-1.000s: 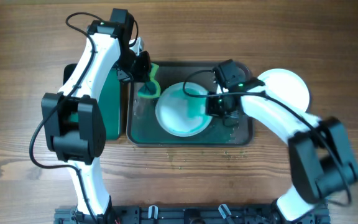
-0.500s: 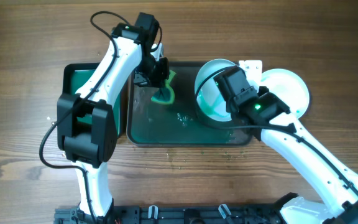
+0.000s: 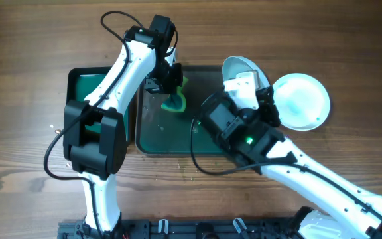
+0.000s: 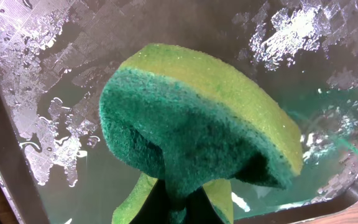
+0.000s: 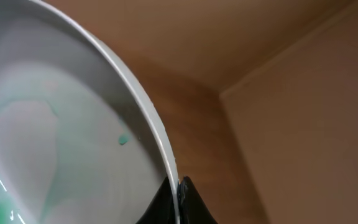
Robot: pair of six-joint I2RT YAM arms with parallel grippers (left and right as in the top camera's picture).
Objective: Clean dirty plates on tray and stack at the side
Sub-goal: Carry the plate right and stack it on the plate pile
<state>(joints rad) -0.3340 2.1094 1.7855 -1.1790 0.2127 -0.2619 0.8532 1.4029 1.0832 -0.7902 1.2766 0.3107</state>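
Note:
My right gripper [image 3: 242, 81] is shut on the rim of a white plate [image 3: 239, 68] and holds it tilted, high above the far right corner of the dark tray [image 3: 178, 150]. In the right wrist view the jaws [image 5: 178, 200] pinch the plate's rim, and the plate [image 5: 55, 143] shows pale teal smears. Another white plate [image 3: 301, 99], faintly teal, lies on the table right of the tray. My left gripper [image 3: 170, 85] is shut on a green and yellow sponge [image 3: 174, 103] over the tray's far left part. The sponge [image 4: 197, 124] fills the left wrist view above the wet tray floor [image 4: 55, 74].
A narrow green tray [image 3: 88, 86] lies left of the dark tray, partly under my left arm. Teal water and foam cover the dark tray's floor. My raised right arm [image 3: 244, 133] hides the tray's right half. Water drops dot the table [image 3: 191, 174] in front.
My right gripper has lifted the plate off the tray and swung it up and to the back right, tilting it. My left gripper with the sponge shifted slightly right, then held still.

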